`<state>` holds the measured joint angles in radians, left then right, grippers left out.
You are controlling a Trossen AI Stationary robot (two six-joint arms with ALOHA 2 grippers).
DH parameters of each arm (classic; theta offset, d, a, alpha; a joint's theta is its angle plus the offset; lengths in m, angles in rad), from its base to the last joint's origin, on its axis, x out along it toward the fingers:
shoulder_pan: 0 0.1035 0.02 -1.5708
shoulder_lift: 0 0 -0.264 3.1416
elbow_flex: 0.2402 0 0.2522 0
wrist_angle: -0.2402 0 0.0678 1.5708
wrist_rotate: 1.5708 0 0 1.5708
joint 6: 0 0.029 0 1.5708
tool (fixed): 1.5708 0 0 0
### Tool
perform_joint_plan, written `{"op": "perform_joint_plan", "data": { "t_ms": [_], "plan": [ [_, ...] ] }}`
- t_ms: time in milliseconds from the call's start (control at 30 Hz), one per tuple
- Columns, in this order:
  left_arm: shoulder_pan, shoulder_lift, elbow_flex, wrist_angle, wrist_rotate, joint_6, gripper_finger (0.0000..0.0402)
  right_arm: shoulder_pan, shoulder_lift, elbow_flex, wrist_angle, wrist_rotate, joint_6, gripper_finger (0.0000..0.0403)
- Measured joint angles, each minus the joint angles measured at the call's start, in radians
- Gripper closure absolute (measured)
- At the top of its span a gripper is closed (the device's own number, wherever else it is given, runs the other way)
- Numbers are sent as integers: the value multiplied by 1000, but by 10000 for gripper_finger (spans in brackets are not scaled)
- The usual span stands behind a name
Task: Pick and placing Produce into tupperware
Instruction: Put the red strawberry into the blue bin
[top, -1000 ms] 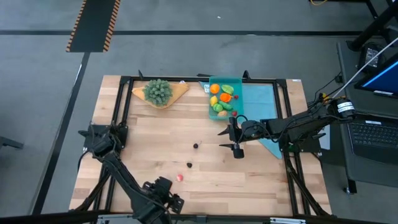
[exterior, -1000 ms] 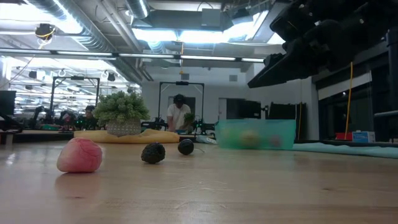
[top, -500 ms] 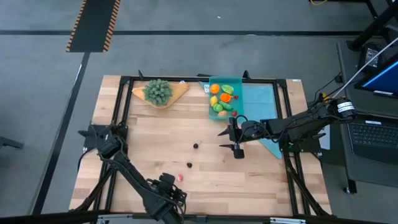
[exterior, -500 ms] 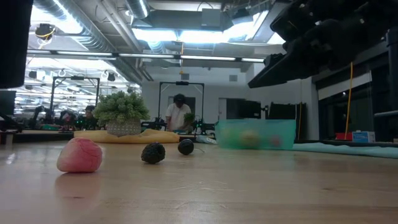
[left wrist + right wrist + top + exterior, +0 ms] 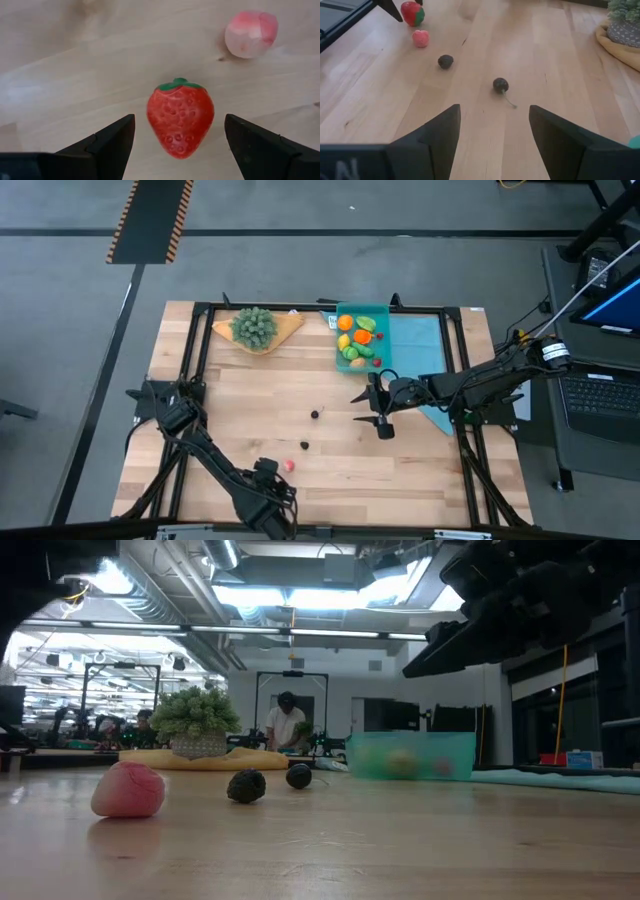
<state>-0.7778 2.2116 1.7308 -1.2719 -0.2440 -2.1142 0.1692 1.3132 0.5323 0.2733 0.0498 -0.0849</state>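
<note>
A red strawberry (image 5: 180,117) lies on the wooden table near its front edge. My left gripper (image 5: 179,120) points down over it, open, one finger on each side and a gap at both. Beside it lie a pink piece (image 5: 288,465), a dark berry (image 5: 305,445) and a dark cherry (image 5: 315,415). The teal tupperware (image 5: 383,310) stands at the far edge with several pieces of produce inside. My right gripper (image 5: 354,406) hovers open near the table's middle, holding nothing.
A bushy green plant on a tan cloth (image 5: 255,328) sits at the far left. A light-blue cloth (image 5: 420,345) lies to the right of the tupperware. A black frame (image 5: 200,310) runs around the table. Bare wood spreads between the loose pieces and the tupperware.
My left gripper has come down toward the strawberry near the front edge and tipped to point more steeply down; its fingers stay apart. In the low view the arm now shows as a dark shape at the upper left. The produce has not moved.
</note>
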Motion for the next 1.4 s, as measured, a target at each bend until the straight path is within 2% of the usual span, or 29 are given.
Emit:
{"op": "perform_joint_plan", "data": {
  "t_ms": [367, 600, 1033, 1300, 1400],
  "plan": [
    [22, 0, -38, 35, 0, 18, 108, 0, 0, 0, 0, 0, -2, 165],
    [33, -2, -74, 109, 19, 37, 137, 0, 0, 0, 0, 0, -2, 165],
    [34, -8, -76, 114, 67, 80, 167, 0, 0, 0, 0, 0, -2, 165],
    [34, -10, -76, 115, 96, 83, 209, 0, 0, 0, 0, 0, -2, 165],
    [34, -10, -76, 115, 98, 83, 211, 0, 0, 0, 0, 0, -2, 165]
  ]
}}
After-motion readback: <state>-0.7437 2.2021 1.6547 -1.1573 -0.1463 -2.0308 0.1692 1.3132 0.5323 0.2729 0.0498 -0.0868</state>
